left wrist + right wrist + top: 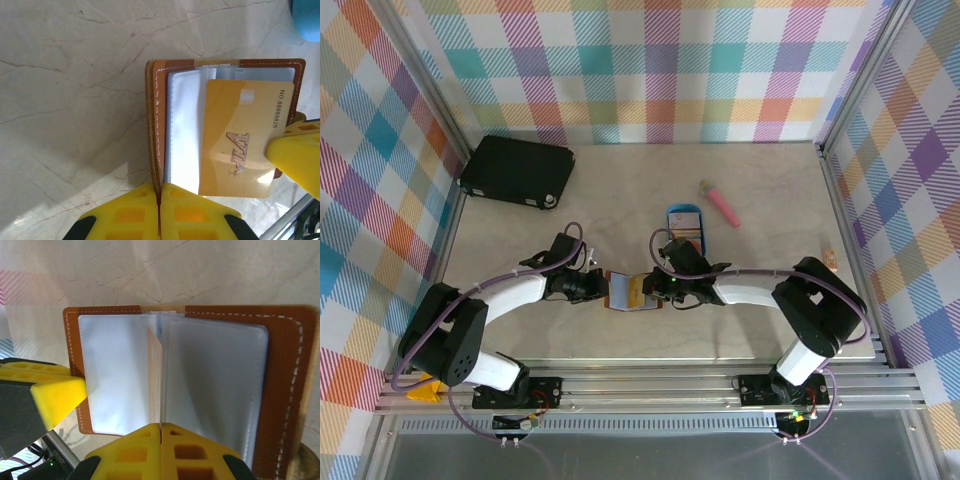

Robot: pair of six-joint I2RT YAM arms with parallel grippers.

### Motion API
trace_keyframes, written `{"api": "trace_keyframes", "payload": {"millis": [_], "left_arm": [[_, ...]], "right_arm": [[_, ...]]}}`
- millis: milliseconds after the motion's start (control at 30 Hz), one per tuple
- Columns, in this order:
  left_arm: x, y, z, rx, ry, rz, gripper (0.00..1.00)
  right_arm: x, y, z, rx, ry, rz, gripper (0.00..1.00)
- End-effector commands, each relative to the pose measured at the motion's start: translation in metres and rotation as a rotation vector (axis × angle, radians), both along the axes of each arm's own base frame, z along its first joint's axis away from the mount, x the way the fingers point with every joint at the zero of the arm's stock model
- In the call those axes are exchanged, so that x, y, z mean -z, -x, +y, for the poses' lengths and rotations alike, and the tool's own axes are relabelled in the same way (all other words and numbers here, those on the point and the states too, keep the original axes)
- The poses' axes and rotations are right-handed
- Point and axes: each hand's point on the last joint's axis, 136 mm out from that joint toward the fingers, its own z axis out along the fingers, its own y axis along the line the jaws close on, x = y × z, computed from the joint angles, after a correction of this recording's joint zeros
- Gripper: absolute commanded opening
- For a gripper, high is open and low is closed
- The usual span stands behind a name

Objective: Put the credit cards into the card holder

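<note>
**Marble bench (778, 333), plaid walls (650, 60): holder (632, 292) open at mid-bench**

The left gripper (160, 194) is closed tight on the edge of the holder's brown cover, its yellow fingers pressed together with the leather between them. The right gripper (161, 432) is clamped just as tight on a gold card (240, 140) marked VIP. It holds the card edge-on into the open holder, the card's far edge among the pale sleeves near the fold. How deep the card sits in a sleeve I cannot tell. The holder is open between the two grippers, near the bench's front edge. Just beyond the holder, to the right, is a blue tray (682, 209), and past that a pink stick (720, 203). Well beyond the holder, to the left, a black case (515, 170) sits by the wall.
</note>
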Motion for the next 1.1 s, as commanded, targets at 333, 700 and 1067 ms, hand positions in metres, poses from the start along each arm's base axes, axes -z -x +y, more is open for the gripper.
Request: {"api": "trace_keyframes", "payload": {"millis": [333, 700, 1067], "left_arm": [[0.007, 0.0, 0.006, 0.012, -0.049, 0.025, 0.07], [0.008, -0.002, 0.004, 0.019, -0.049, 0.028, 0.05], [0.01, 0.003, 0.007, 0.024, -0.063, 0.051, 0.05]], "right_arm": [[0.02, 0.0, -0.015, 0.0, 0.153, 0.051, 0.0], [0.024, -0.002, -0.004, -0.021, 0.144, 0.076, 0.0], [0.022, 0.0, 0.002, -0.037, 0.139, 0.081, 0.0]]}}
